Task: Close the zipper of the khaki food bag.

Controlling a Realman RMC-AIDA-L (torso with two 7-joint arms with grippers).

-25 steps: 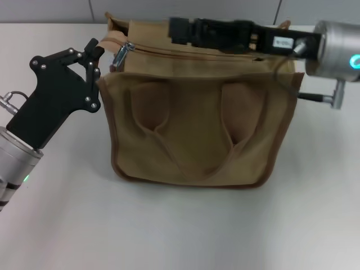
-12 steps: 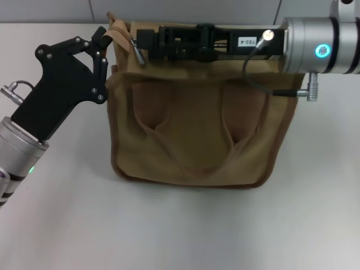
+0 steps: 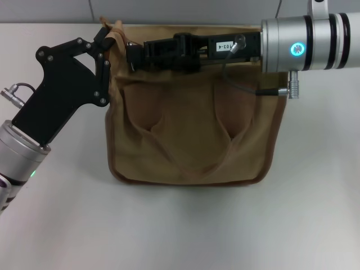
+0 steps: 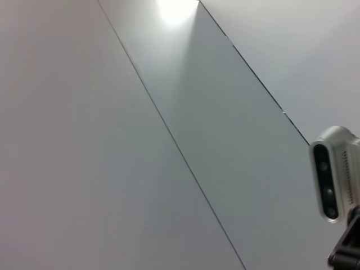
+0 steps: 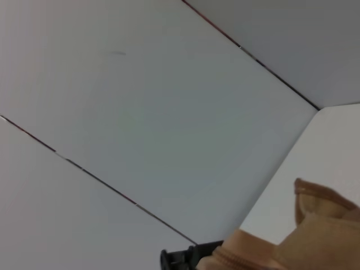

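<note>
Head camera first: my right arm reaches in level from the right, its silver barrel with a lit teal ring leading to the black right gripper [image 3: 133,54], which lies along the top edge of the boxy khaki canvas food bag [image 3: 194,135]. My left arm slants up from the lower left, and the black left gripper [image 3: 104,39] sits at the bag's top left corner, its fingertips against the tan fabric there. The left set of fingers is shut; I cannot tell how far the right set is parted. The bag stands on a plain white tabletop [image 3: 180,230], its one looped handle hanging flat on the near face and darker brown trim running round the edges. A grey panelled wall [image 3: 185,10] rises behind the table. The long tan zipper [image 3: 129,45] runs along the top panel, mostly hidden under my right arm; I see only a small silvery glint just beside the right gripper's tip, near the left corner.

Left wrist camera: grey wall panels with a thin seam, a bright light patch, and a small white camera unit [image 4: 333,180].

Right wrist camera: wall panels, white tabletop, and a bunched corner of the khaki bag.
</note>
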